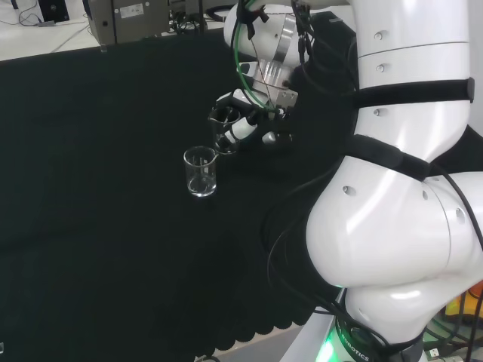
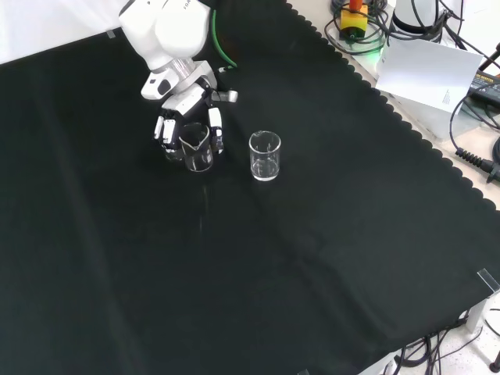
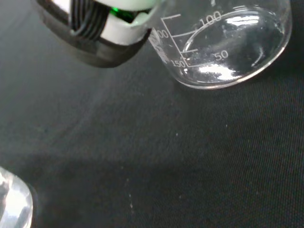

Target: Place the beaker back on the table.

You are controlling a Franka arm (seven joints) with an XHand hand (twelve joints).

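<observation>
Your arm's big white links sit closest to the head camera, along that view's right side. Beyond them the hand reaches down toward the black cloth. Its fingers are curled around a clear glass beaker, one on each side of the glass in the front view, so you are gripping it rather than resting on it. That beaker stands upright, spout toward the front camera. Its base looks to be at or just above the cloth; you cannot tell from these views whether it is touching.

From the wrist camera you see the beaker's rounded bottom with white graduation marks on its wall, close over the cloth weave, and a black and white fingertip beside it.

Just beside the hand, to its right in the front view and nearer the camera in the head view, a second clear beaker stands upright on the cloth, apart from the held one and not touched by the fingers.
</observation>
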